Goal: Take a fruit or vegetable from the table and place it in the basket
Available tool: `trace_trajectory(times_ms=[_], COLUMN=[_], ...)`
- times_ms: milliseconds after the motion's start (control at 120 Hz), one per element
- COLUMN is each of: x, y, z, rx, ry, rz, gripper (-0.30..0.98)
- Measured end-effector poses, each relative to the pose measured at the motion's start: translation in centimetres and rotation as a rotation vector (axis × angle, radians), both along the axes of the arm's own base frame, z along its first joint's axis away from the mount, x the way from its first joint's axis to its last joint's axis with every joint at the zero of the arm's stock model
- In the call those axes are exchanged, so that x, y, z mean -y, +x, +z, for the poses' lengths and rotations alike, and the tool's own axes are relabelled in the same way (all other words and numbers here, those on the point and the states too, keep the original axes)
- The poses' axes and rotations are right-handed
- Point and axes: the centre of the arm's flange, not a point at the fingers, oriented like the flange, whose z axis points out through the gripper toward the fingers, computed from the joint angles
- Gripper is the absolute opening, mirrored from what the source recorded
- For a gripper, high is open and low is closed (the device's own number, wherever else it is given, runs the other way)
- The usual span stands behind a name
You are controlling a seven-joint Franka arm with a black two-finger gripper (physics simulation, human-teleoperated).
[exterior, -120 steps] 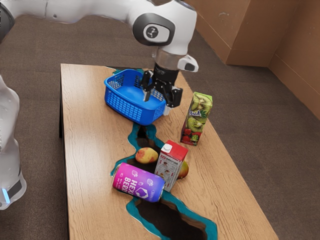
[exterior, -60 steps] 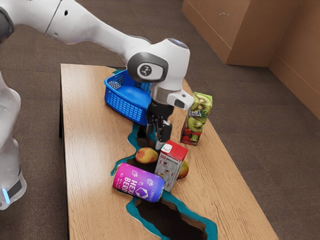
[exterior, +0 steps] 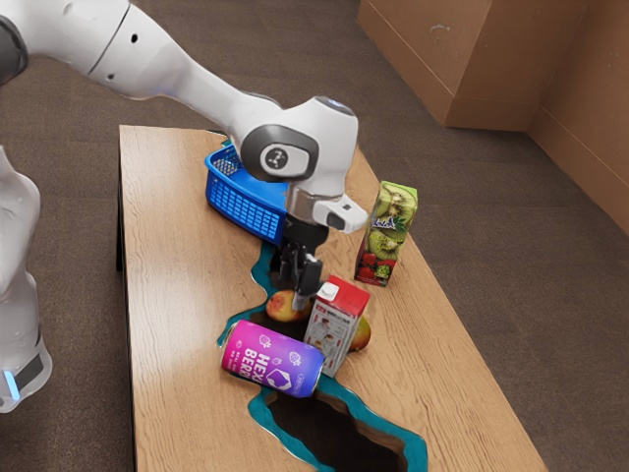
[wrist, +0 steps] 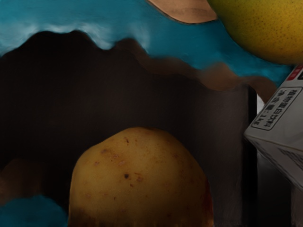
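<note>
Yellow-red fruit (exterior: 283, 307) (could be a potato up close, tbh) is on the table (exterior: 452, 393), lying on the dark part of the teal-edged patch (exterior: 334, 433), with the gripper (exterior: 289, 295) right over it. The pincer looks spread to me, one finger on either side of the thing's middle. I can't make out a proper squeeze, so I'd call this the lining-up-for-the-grab step. Next move imo: get the tips low enough around it, close, then check it's actually held before going straight up.

Other stuff, near to far. The purple-pink can (exterior: 272, 359) lies on its side on the near side of the fruit, so don't swing that way. The red-topped carton (exterior: 334, 329) stands just to the right, and that's the one I'd worry about. There's some room between it and the fruit in the wrist view, but a sloppy close or a sideways drift could knock it. A second fruit (exterior: 361, 334) sits past the carton, half hidden. The kiwi carton (exterior: 385, 236) is farther off on the right, kinda harmless. The blue basket (exterior: 241, 206) is at the far left, so lift enough to clear its rim, then let go over the inside.
</note>
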Motion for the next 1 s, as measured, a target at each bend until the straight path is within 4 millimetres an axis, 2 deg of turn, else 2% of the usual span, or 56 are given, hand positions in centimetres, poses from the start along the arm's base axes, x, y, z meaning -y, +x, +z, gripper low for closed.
trace_trajectory(times_ms=[117, 467, 683, 1000], x=[-0.1, -0.2, -0.3, -0.1], y=[-0.5, 0.2, 0.3, 0.8], z=[-0.3, -2.8, -3.4, -3.6], rx=[0.011, 0.000, 0.007, 0.035], ry=[-0.014, -0.018, -0.016, -0.017], rz=[-0.011, -0.042, -0.055, -0.066], gripper=[0.68, 0.67, 0.65, 0.47])
